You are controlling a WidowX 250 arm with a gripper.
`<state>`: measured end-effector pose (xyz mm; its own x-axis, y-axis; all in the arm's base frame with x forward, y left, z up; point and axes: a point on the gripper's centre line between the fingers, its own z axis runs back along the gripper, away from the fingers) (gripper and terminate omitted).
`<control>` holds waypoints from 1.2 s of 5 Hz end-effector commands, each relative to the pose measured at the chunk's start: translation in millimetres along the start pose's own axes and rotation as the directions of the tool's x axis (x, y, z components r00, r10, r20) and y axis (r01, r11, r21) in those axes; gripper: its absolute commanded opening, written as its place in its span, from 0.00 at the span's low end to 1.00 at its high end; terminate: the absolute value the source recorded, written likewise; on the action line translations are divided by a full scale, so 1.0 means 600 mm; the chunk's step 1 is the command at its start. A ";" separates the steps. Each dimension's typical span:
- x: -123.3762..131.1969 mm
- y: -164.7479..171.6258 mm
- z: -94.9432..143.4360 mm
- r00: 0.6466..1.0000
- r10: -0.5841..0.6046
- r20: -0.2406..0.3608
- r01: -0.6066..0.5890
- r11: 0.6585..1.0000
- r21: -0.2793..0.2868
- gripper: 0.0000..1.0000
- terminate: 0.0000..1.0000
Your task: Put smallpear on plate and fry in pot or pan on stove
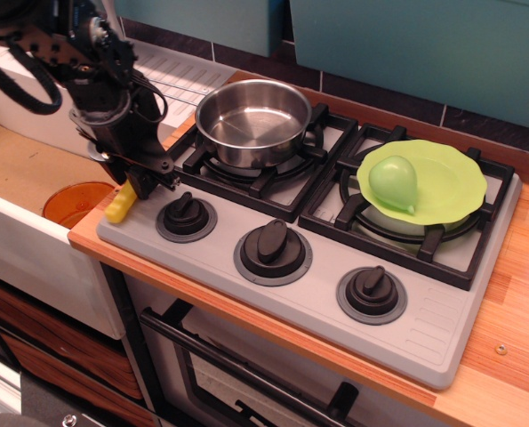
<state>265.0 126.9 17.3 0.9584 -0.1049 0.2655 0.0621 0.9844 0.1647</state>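
Note:
The light-green smallpear (394, 182) lies on the lime-green plate (455, 182), which rests on the right burner of the grey stove (424, 329). On the left burner stands the empty steel pan (253, 120). At the stove's front-left corner the yellow fry (120, 205) stands tilted. Its upper end is between the fingers of my black gripper (142, 185), which is shut on it. The lower end hangs just over the stove's edge.
Three black knobs (272, 246) line the stove's front. An orange bowl (76, 203) sits in the sink to the left, below the gripper. A white dish rack (180, 76) lies behind the arm. Wooden counter (513, 294) borders the stove on the right.

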 end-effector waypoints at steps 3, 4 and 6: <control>0.052 0.018 0.063 0.996 -0.011 -0.085 0.010 1.000 -0.008 0.00 0.00; 0.071 0.028 0.096 0.994 -0.014 -0.109 0.013 1.000 -0.006 0.00 0.00; 0.132 0.014 0.149 0.986 0.024 -0.164 -0.023 1.000 0.005 0.00 0.00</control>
<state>305.1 109.7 111.6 0.9963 -0.0539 0.0666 0.0436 0.9882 0.1465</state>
